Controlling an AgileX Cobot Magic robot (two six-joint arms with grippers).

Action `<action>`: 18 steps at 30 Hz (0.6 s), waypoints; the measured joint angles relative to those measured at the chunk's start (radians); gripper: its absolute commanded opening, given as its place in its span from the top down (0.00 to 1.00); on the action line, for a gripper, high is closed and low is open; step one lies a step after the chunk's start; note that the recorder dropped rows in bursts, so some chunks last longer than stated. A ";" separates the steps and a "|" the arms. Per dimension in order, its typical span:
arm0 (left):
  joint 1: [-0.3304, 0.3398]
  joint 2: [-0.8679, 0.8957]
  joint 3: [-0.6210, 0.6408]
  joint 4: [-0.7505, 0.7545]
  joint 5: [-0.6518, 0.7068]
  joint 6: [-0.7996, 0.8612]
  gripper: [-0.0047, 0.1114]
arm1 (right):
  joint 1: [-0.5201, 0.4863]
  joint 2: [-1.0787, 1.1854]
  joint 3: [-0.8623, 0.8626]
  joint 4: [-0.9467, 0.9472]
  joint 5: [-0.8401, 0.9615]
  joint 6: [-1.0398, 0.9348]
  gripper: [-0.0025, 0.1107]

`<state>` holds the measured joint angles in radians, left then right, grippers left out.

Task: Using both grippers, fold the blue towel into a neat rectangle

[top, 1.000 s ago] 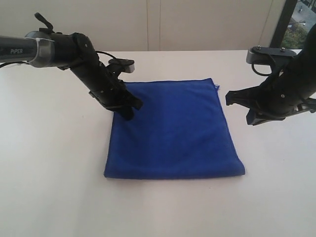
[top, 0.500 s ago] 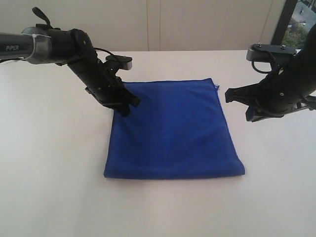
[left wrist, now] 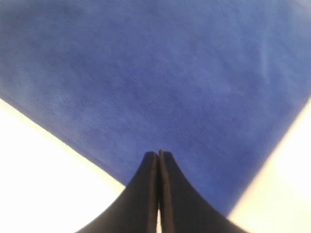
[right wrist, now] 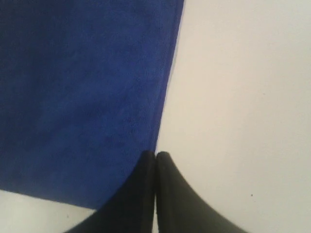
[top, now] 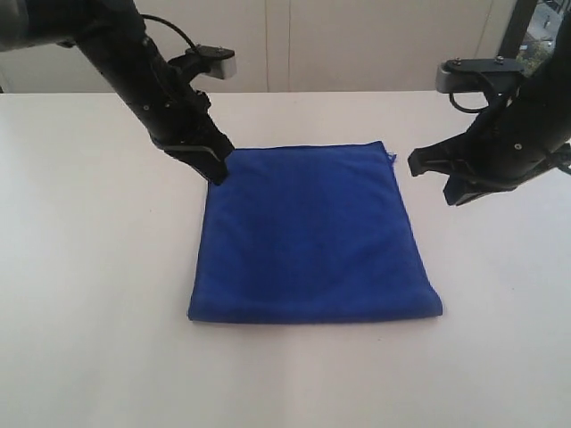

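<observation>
Left end effector (top: pixel 217 172) at towel (top: pixel 312 236) corner

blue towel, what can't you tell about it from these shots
- Layers of the towel: exterior view, the top layer covers any beneath.
- Loose threads at the far corner: exterior view, too small to count.

Your left gripper (top: pixel 216 169) points steeply downward with its jaws pressed together, while your right gripper (top: pixel 419 164) hangs just as steeply, pointing inward, jaws likewise closed.
</observation>
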<state>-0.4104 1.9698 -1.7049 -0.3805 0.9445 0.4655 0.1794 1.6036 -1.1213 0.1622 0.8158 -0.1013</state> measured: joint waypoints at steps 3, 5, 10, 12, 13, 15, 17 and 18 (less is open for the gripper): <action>-0.025 -0.049 0.033 0.033 0.029 0.006 0.96 | 0.000 0.000 -0.005 0.023 0.053 -0.061 0.98; -0.051 -0.077 0.073 0.057 0.023 0.006 0.96 | 0.000 0.000 0.007 0.071 0.068 -0.112 0.98; -0.137 -0.111 0.221 0.073 -0.060 0.004 0.96 | 0.017 0.000 0.066 0.193 0.029 -0.187 0.98; -0.157 -0.110 0.281 0.078 -0.129 -0.008 0.96 | 0.036 0.000 0.094 0.210 -0.008 -0.191 0.98; -0.163 -0.108 0.308 0.083 -0.155 -0.013 0.96 | 0.043 0.005 0.103 0.216 -0.020 -0.194 0.98; -0.166 -0.100 0.353 0.088 -0.221 -0.017 0.96 | 0.064 0.023 0.120 0.224 -0.046 -0.194 0.98; -0.166 -0.090 0.382 0.096 -0.272 -0.019 0.96 | 0.081 0.050 0.126 0.228 -0.065 -0.191 0.98; -0.166 -0.086 0.399 0.100 -0.303 -0.019 0.96 | 0.085 0.066 0.130 0.228 -0.078 -0.186 0.98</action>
<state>-0.5760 1.8839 -1.3055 -0.2806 0.6419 0.4468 0.2648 1.6701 -0.9910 0.3902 0.7379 -0.2871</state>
